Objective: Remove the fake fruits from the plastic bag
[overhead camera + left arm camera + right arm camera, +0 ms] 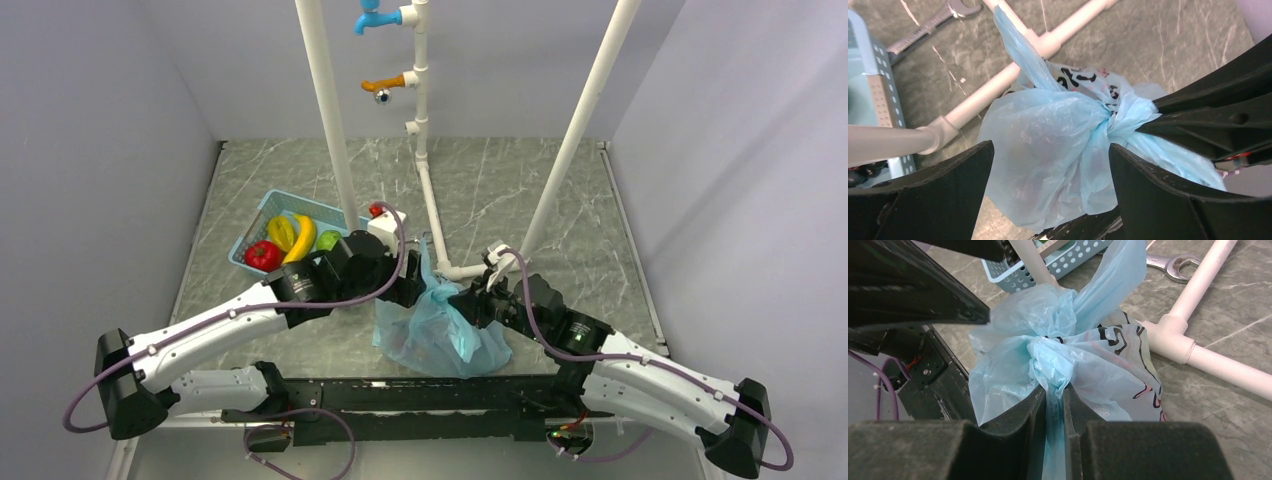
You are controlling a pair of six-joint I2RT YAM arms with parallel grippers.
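The light-blue plastic bag (440, 335) lies crumpled between my two arms near the table's front edge, its handles tied in a knot. My right gripper (1055, 387) is shut on the knotted plastic; in the top view it (466, 303) sits on the bag's right side. My left gripper (1050, 150) is open, its jaws wide on either side of the bag's body (1048, 150) without pinching it; in the top view it (425, 290) is at the bag's upper left. The bag's black lettering (1075, 77) shows. No fake fruits show through the bag.
A blue basket (248, 232) at left holds a yellow banana, a yellow star fruit, a red fruit (263, 255) and a green one (328, 240). A white pipe frame (432, 215) stands just behind the bag. A metal wrench (1173, 264) lies by the pipes.
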